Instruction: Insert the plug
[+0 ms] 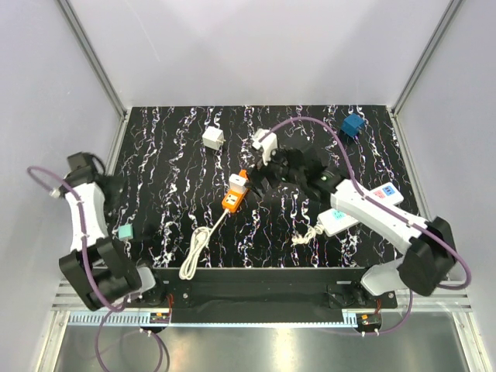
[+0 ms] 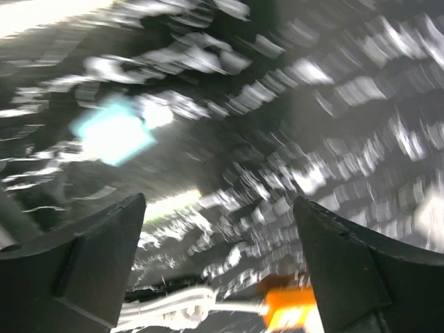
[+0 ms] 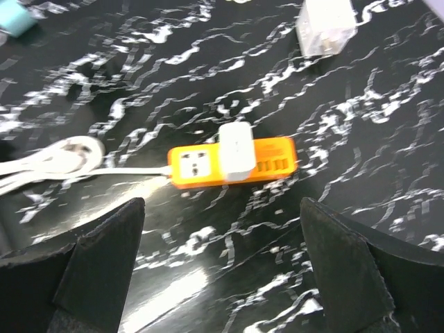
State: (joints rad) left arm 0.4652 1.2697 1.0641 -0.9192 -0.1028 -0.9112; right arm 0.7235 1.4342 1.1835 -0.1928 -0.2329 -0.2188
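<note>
The plug [image 1: 353, 125], a small white cube, sits toward the back left of the black marbled table, apart from both arms. A white power strip [image 1: 339, 222] lies near the right front, partly under my right arm. My right gripper [image 1: 262, 180] [image 3: 222, 208] stands open and empty just short of an orange power strip [image 3: 229, 163] that has a white adapter [image 3: 236, 149] plugged into it. At the left edge, my left gripper [image 1: 115, 188] [image 2: 218, 201] is open with nothing between its fingers. Its view is blurred.
One white cube adapter [image 1: 212, 139] [image 1: 261, 139], the plug, stands toward the back left. A small teal block [image 1: 124, 231] lies by the left arm. The orange strip's white cable [image 1: 198, 252] coils toward the front edge. Walls close in on the table's sides.
</note>
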